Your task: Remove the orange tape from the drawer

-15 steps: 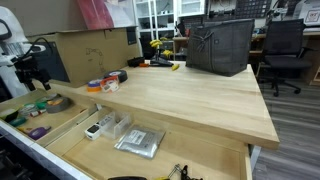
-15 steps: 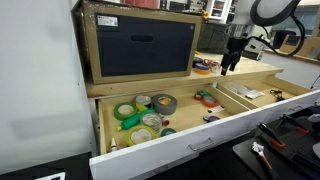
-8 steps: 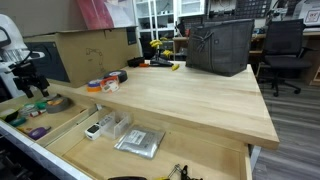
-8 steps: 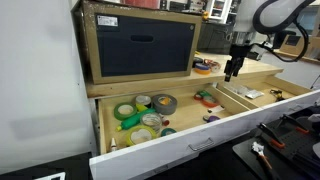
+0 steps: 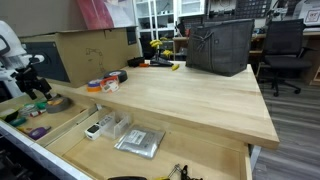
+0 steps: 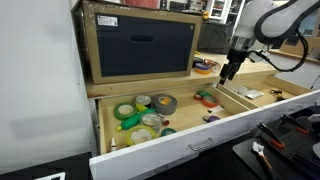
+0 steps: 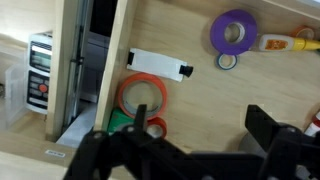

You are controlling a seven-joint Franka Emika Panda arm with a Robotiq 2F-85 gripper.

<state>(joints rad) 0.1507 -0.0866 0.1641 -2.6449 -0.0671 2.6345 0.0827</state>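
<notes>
Closest to your wrist camera, the end effector (image 7: 200,130) is only a dark, blurred shape cut off by the bottom edge. Its fingers stand wide apart, open, with nothing between them. One fingertip (image 7: 140,118) overlaps the lower rim of the orange tape (image 7: 143,95), and you cannot tell whether they touch. The tape lies flat on the floor of the drawer (image 7: 200,90). A smaller orange ring (image 7: 156,127) and a green piece (image 7: 122,122) beside it are partly hidden behind the same finger.

Just past the tape lies a white strip (image 7: 160,63). Beyond it bare drawer floor runs to the purple roll (image 7: 233,30), well apart.

In an exterior view the tape (image 6: 204,96) shows as a small red-orange spot in the drawer (image 6: 180,145), under the end effector (image 6: 228,72), which hangs near the front edge of the counter (image 6: 262,68).

In an exterior view the end effector hangs over the drawer (image 5: 60,125), and the tape cannot be made out with any certainty. The counter (image 5: 180,95) lies bare from its front edge back to the black bag (image 5: 218,45).
</notes>
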